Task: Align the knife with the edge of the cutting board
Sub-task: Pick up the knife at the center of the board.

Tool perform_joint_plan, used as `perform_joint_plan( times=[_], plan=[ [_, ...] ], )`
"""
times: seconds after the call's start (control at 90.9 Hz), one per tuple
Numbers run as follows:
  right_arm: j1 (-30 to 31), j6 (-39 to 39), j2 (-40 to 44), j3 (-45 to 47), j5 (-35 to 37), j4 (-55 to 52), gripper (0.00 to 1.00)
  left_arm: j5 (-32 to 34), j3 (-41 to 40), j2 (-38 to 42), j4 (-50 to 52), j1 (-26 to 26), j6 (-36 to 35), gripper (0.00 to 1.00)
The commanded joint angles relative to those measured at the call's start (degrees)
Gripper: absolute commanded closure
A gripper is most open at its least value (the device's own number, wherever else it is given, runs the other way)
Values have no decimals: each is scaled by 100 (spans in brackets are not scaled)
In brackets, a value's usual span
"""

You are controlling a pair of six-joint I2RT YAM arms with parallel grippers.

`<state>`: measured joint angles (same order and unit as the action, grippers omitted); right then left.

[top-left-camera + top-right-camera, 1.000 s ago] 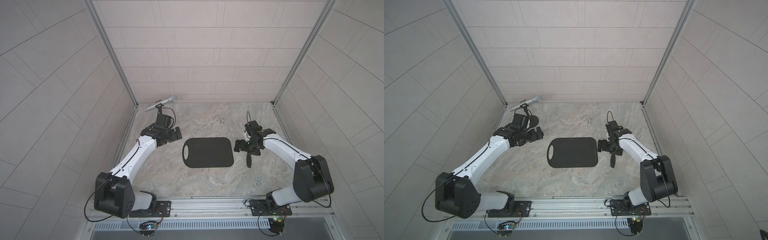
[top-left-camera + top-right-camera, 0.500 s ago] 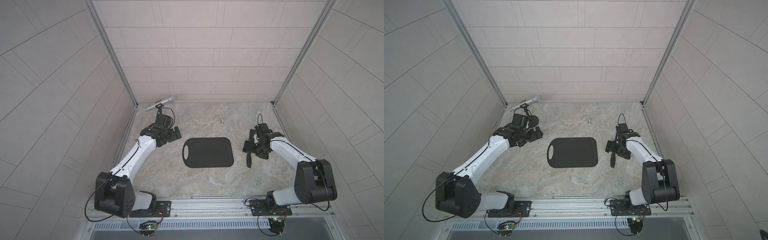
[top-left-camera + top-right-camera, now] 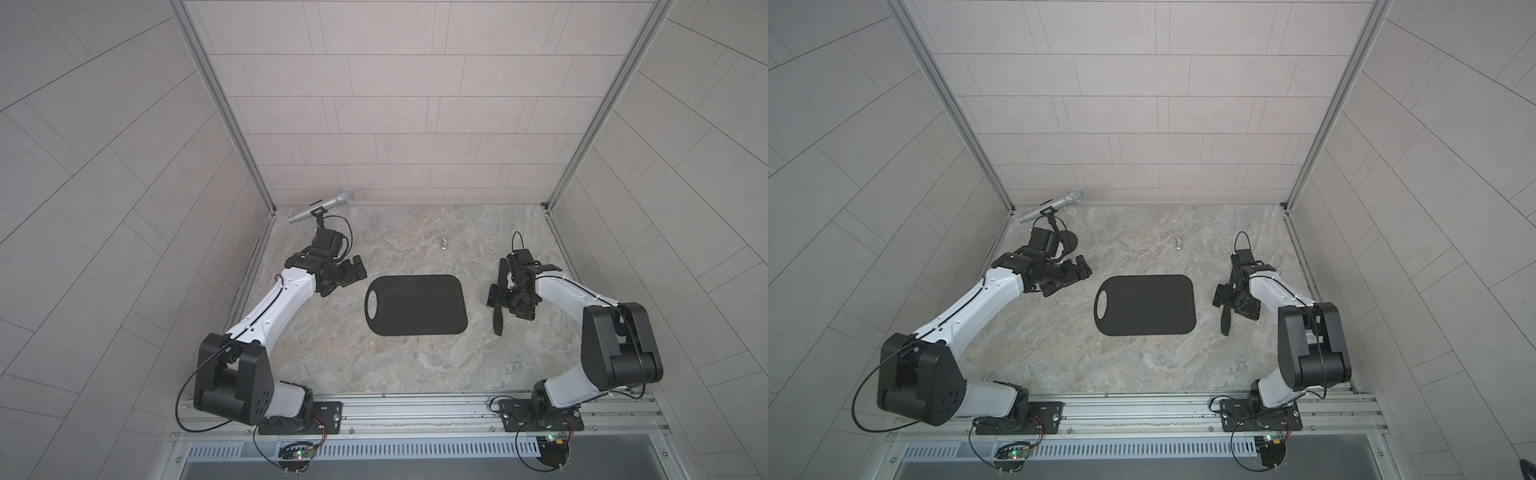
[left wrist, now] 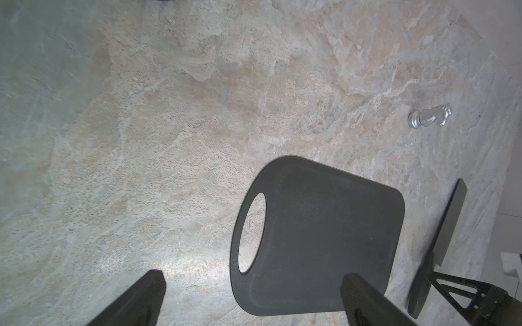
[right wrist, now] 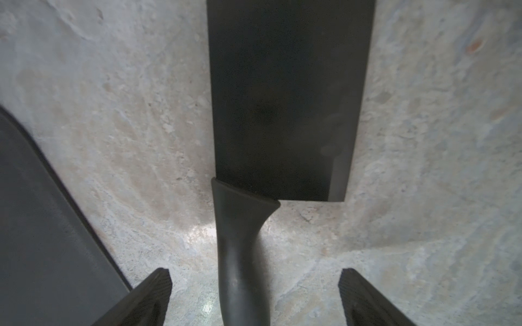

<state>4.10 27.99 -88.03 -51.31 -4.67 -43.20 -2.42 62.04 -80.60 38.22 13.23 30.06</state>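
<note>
We see the knife [image 5: 282, 98] all matte black, with a broad squared blade and slim curved handle, flat on the table [image 3: 415, 365] beside the plain short end of the cutting board [image 3: 415, 305], apart from it. The right gripper [image 5: 255, 279] straddles the handle, jaws spread, touching nothing; the left gripper [image 4: 252, 280] is spread and empty.

No text, label, brand, number or sign can be read in any view. The cutting board [image 3: 415, 305] and the knife [image 5: 282, 98] show only plain matte-black faces. Any marking on the small circuit board [image 3: 297, 455] below the front rail is too small to tell.
</note>
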Motion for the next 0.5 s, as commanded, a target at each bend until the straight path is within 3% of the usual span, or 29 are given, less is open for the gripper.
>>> perform_joint_plan(
  times=[0.0,0.484],
  plan=[
    [-52,82,-90,57,139,46,10,-297,99,-70,64,-34,16,0],
    [-352,58,-545,-5,-257,237,33,-622,86,-107,9,-31,28,0]
  ],
)
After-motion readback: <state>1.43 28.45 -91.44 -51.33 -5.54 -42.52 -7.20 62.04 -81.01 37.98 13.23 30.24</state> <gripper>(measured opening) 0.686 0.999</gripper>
